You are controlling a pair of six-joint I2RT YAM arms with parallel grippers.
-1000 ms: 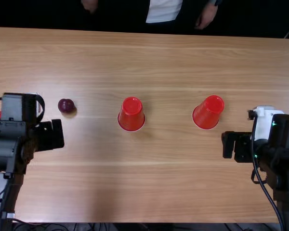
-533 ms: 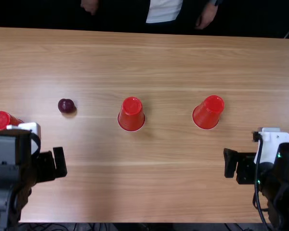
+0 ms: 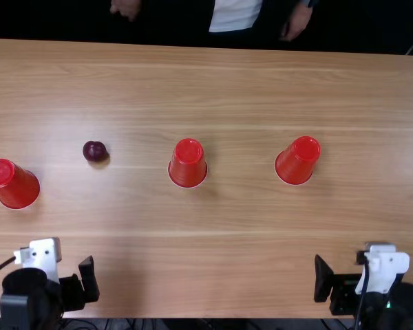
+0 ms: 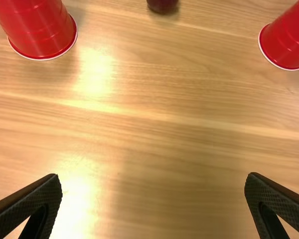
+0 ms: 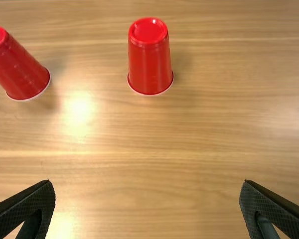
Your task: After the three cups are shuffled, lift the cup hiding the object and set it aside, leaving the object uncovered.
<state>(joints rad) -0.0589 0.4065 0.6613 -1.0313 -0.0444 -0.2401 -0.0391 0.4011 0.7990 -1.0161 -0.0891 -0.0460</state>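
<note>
Three red cups stand upside down on the table: the left cup (image 3: 12, 183), the middle cup (image 3: 187, 163) and the right cup (image 3: 298, 160). A dark purple ball (image 3: 94, 151) lies uncovered between the left and middle cups. My left gripper (image 4: 152, 211) is open and empty near the table's front edge, well short of the left cup (image 4: 37, 25) and the ball (image 4: 162, 5). The right gripper (image 5: 149, 211) is also open and empty at the front edge, facing the right cup (image 5: 149, 57) from a distance.
The wooden table (image 3: 213, 227) has a broad bare strip between the cups and the front edge. The left arm (image 3: 38, 292) and right arm (image 3: 368, 285) sit at the near corners.
Both arms have drawn back toward the near edge. The left arm's retreat has brought the left cup fully into sight. Cups and ball have not moved.
</note>
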